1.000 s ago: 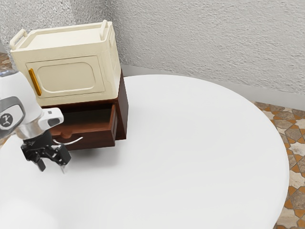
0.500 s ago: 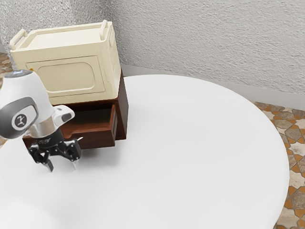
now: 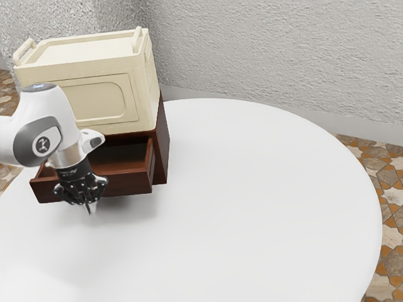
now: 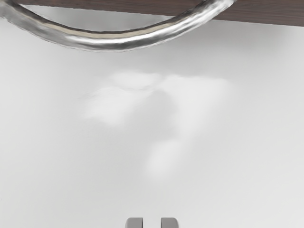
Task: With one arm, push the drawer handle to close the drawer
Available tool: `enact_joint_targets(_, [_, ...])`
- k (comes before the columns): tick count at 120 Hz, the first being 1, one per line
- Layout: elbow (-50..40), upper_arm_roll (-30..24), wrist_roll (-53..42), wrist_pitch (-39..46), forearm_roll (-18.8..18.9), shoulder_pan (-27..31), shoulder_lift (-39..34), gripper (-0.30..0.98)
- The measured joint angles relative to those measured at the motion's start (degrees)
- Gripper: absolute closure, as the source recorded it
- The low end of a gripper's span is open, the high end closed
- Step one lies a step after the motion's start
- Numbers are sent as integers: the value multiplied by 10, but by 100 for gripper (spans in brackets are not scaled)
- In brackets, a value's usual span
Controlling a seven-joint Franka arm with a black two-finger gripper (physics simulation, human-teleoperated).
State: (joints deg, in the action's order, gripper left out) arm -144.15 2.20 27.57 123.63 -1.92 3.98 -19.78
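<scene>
At the exterior view's left, the claw [image 3: 90, 209] hangs on the near side of the open drawer [image 3: 129, 184], by its curved handle [image 4: 109, 42]. It's holding nothing, fingers [image 4: 134, 223] slightly parted.

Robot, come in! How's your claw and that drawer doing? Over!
Claw open, holding nothing. Drawer sticking out, not shut. Nothing seen blocking the handle. Over.
</scene>
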Motion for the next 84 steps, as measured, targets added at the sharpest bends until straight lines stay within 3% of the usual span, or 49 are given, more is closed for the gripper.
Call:
enact_joint_targets(42, [17, 7, -1, 10, 55, -6, 20, 78])
enact_joint_targets(84, [42, 13, -7, 37, 65, 1, 59, 78])
